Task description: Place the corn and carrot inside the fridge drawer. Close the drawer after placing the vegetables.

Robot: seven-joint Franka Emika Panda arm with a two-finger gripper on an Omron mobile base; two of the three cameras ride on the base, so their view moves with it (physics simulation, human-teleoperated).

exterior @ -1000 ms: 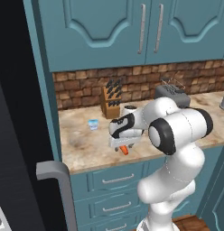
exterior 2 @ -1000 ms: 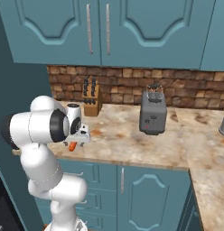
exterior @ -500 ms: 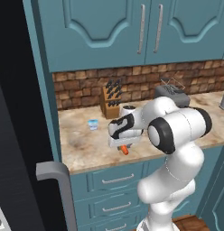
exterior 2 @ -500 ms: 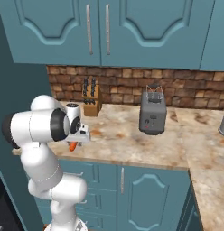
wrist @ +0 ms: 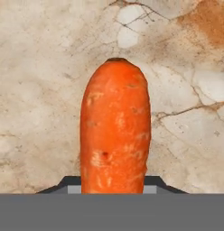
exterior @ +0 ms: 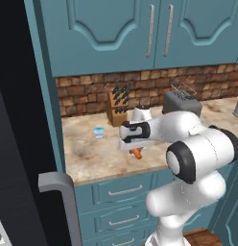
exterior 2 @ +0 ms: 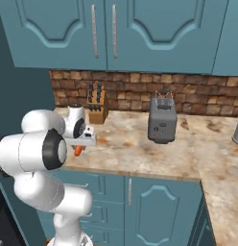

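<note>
Near the worktop (exterior: 92, 153) front edge: gripper (exterior: 135, 153) clamped on carrot (wrist: 115, 128), orange-red, stubby, blunt-ended, faintly pitted, hanging above the stone.

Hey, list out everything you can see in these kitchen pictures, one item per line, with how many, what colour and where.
carrot: one, orange, between the hand's finger tips, above the counter near its front edge
counter: one, beige marbled stone, running along the wall and turning a corner on the right
knife block: one, brown with dark handles, at the back of the counter
toaster: one, grey, on the counter right of the knife block
small cup: one, pale blue, on the counter left of the knife block
upper cabinets: teal, above the brick backsplash
lower drawers: teal, grey handles, under the counter
hand: one, white, over the counter, shut on the carrot
</note>
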